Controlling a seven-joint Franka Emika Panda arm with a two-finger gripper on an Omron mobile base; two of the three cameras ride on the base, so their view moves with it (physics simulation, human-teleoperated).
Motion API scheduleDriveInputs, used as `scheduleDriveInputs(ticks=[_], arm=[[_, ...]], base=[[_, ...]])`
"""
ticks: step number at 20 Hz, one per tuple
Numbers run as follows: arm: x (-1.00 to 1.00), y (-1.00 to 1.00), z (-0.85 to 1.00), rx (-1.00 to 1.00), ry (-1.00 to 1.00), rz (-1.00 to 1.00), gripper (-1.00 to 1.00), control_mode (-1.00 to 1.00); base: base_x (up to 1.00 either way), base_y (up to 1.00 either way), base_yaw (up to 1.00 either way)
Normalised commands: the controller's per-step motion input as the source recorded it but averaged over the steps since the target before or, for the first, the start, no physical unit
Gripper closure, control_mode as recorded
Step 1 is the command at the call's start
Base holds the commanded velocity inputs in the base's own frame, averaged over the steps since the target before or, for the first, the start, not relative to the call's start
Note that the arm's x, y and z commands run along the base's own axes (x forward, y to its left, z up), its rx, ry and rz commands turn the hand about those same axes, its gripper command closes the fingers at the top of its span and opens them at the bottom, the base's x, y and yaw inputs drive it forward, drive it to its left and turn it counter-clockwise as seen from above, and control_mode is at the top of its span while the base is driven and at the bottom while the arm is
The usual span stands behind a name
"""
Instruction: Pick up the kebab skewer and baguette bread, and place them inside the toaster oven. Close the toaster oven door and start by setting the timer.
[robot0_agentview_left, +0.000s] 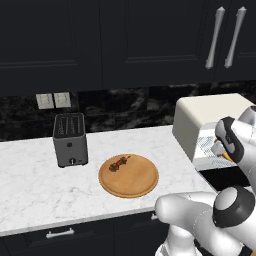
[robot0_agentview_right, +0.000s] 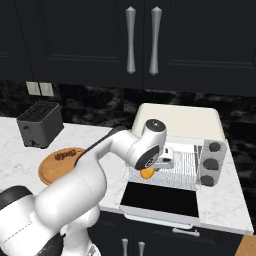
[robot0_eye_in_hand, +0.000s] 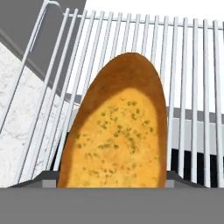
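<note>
Baguette bread (robot0_eye_in_hand: 120, 131): is gripped between the gripper (robot0_eye_in_hand: 113, 178) tips, long axis pointing away from the hand, over the wire rack (robot0_eye_in_hand: 192, 70).
Toaster oven (robot0_agentview_right: 175, 122): door (robot0_agentview_right: 161, 200) is dropped open; bread is held at the mouth, rack just beyond.
Kebab skewer (robot0_agentview_left: 119, 163): is left on the wooden board (robot0_agentview_left: 129, 176), well left of the oven.
Hand view: bread's herb-flecked face is shown; left base view: slot toaster (robot0_agentview_left: 70, 139) is shown.

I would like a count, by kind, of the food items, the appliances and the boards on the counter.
Food items: 2, the baguette bread over the oven's wire rack and the kebab skewer.
Appliances: 2, the toaster oven and the slot toaster.
Boards: 1, the round wooden board under the skewer.
Total: 5
</note>
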Motion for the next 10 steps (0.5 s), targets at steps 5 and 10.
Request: scheduleDriveInputs(ticks=[5,10], arm=[[-0.04,0.0,-0.01,0.0,-0.04,0.0,-1.0,-1.0],[-0.12,0.0,0.01,0.0,-0.04,0.0,-1.0,-1.0]], base=[[0.0,0.0,0.0],[0.0,0.0,0.0]])
